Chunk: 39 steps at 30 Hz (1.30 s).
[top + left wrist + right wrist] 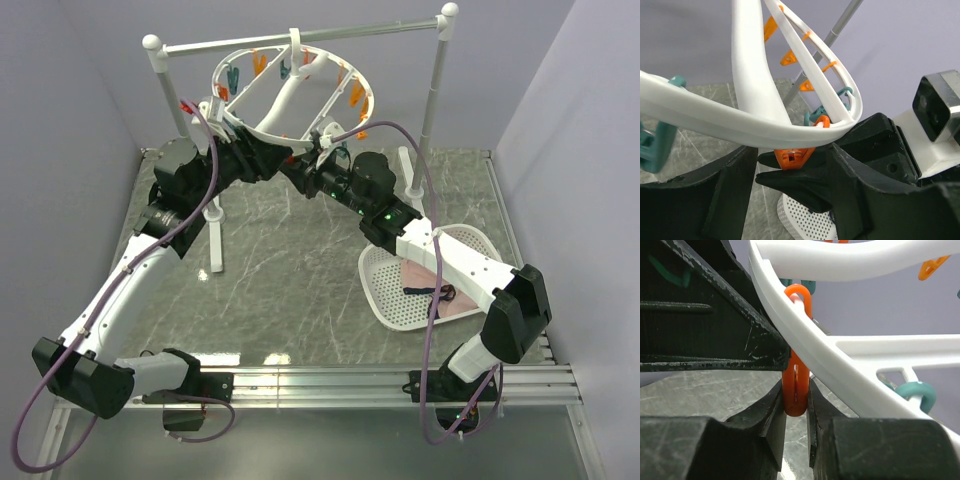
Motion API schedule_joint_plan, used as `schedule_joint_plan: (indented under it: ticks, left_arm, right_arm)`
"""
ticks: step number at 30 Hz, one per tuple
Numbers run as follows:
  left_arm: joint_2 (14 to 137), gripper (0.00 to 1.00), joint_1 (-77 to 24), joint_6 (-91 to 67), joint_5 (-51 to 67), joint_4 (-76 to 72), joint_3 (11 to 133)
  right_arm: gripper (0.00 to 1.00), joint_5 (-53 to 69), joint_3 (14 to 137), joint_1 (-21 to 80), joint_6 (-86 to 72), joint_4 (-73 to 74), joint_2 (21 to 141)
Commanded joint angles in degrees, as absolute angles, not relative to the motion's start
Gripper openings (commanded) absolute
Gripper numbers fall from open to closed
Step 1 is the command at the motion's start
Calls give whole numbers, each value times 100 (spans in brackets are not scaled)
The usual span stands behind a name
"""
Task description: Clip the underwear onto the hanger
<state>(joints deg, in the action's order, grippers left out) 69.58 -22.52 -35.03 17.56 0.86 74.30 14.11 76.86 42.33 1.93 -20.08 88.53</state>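
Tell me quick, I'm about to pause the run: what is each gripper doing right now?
Left gripper: open, fingers apart under the hanger ring, gripping nothing.
Right gripper: closed on an orange clip.

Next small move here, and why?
Probably close the open left gripper on the orange clip at the round white plastic hanger ring, so the right gripper can let go: the clip is between the left fingers, while the right gripper is shut on it.
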Motion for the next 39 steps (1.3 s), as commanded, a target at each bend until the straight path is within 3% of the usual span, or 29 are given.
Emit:
schedule_joint_plan:
  ticks: [1, 29, 32, 37, 38, 39]
  left_arm:
    - [6873, 62, -2285, -3577, 1529, -211, 7655]
    - [7462, 55, -2452, -3270, 1028, 165, 8271]
    - [7462, 48, -2452, -3261, 1019, 193, 8218]
    - [7427, 25, -2452, -3243, 1011, 272, 8218]
    - [7435, 20, -2452, -3243, 1011, 290, 8226]
    - [7418, 12, -2452, -3252, 1011, 307, 8244]
  right_arm:
    - [0, 1283, 7963, 4236, 202, -2048, 8657]
    - [0, 1169, 8077, 4421, 474, -1960, 8710]
    - [0, 1169, 8051, 4421, 475, -1969, 8701]
    - [0, 1187, 8033, 4430, 527, -1908, 8675]
    - [4, 1178, 8042, 4421, 536, -1881, 8666]
    - [17, 1143, 8025, 4421, 545, -1846, 8640]
